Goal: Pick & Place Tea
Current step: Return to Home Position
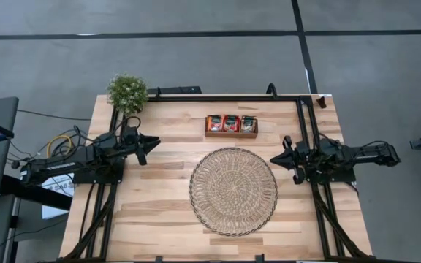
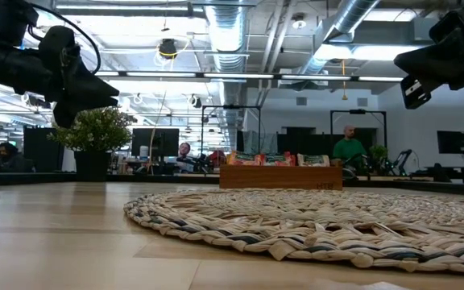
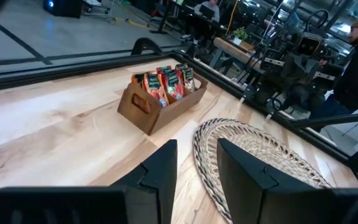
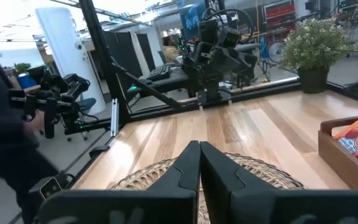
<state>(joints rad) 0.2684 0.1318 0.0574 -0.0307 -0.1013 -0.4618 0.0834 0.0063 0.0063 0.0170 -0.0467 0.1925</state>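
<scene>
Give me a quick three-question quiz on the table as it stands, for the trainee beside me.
1. True or false: all visible tea sits in the tray.
2. Which gripper is shut? A left, B right, C both.
3. How many tray sections hold tea?
Key: 1 true. 2 B: the right gripper is shut and the left gripper is open; they hover either side of the mat. 3 three.
</scene>
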